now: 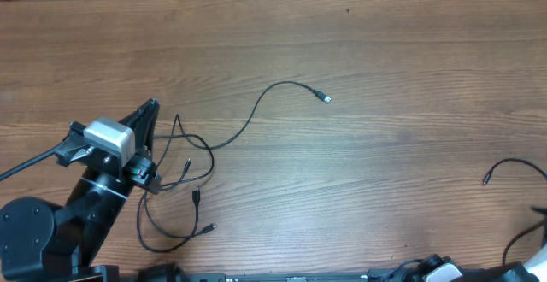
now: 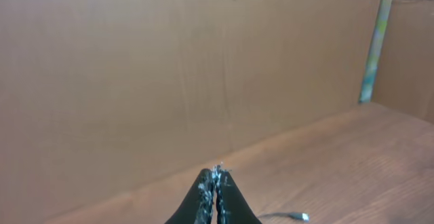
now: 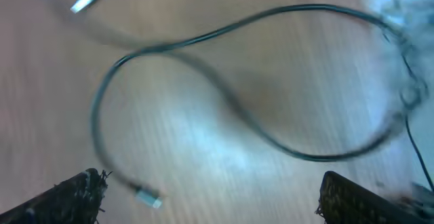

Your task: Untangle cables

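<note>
A tangle of thin black cables [image 1: 181,173] lies on the wooden table just right of my left arm. One cable [image 1: 256,111] runs from the tangle up to a silvery plug [image 1: 326,98]. A separate cable [image 1: 511,164] lies at the far right. My left gripper [image 1: 151,106] is raised beside the tangle. In the left wrist view its jaws [image 2: 217,175] are shut with nothing seen between them, and the silvery plug [image 2: 299,216] lies beyond. My right gripper [image 3: 210,180] is wide open above a looped cable [image 3: 224,95], whose plug [image 3: 148,197] lies near the left finger. This view is blurred.
A brown cardboard wall [image 2: 169,68] stands behind the table's far edge. Thick black robot wires [image 1: 30,164] run off to the left, and another [image 1: 517,246] sits at the bottom right corner. The right arm's base [image 1: 436,270] is at the bottom edge.
</note>
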Robot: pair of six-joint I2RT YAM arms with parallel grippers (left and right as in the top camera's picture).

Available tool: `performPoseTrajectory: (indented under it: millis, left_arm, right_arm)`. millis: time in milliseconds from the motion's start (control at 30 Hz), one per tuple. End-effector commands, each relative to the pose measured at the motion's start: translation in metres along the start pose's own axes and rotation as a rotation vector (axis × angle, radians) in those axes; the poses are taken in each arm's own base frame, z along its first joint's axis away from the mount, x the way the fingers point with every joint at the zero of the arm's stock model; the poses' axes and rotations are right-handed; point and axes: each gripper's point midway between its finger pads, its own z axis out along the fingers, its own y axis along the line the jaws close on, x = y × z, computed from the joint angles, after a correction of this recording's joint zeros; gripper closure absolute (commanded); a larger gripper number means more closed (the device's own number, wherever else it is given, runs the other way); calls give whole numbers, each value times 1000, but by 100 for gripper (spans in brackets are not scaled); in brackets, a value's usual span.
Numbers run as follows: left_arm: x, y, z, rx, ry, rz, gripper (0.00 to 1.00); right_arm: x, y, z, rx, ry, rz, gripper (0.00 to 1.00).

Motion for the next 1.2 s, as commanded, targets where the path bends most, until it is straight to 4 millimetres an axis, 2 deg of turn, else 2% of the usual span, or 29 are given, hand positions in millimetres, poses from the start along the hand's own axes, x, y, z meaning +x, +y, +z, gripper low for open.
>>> performPoseTrajectory:
  millis: [0,167,267,333,500,700,933,1033,1167]
  left_arm:
    - [-19,0,-6,-19,-57,2,94]
    - [-24,1,-6,-19,-77,-16,94]
    - [-29,1,-7,-18,-95,-42,84]
    - [-29,1,-7,-17,-95,-41,82]
    - [-27,0,-7,-14,-89,-46,80]
    - [-25,0,-6,-14,-79,-52,79]
    - [-24,0,-6,-14,-78,-46,78]
    - [-21,0,-6,-14,-63,-56,77]
    - [-13,0,-5,-14,-33,-77,74]
  right_arm:
    - [-13,-24,0,-28,39,200,0]
    - [-17,-63,13,-15,95,340,0]
    - [-6,-89,28,-8,150,464,0]
    - [0,-97,39,-23,166,514,0]
    - [9,-108,59,-52,166,541,0]
    - [-1,-107,61,-65,126,533,0]
    - [-5,-120,65,10,92,540,0]
    - [-6,-120,66,9,88,537,0]
    - [-10,-119,65,-1,76,458,0]
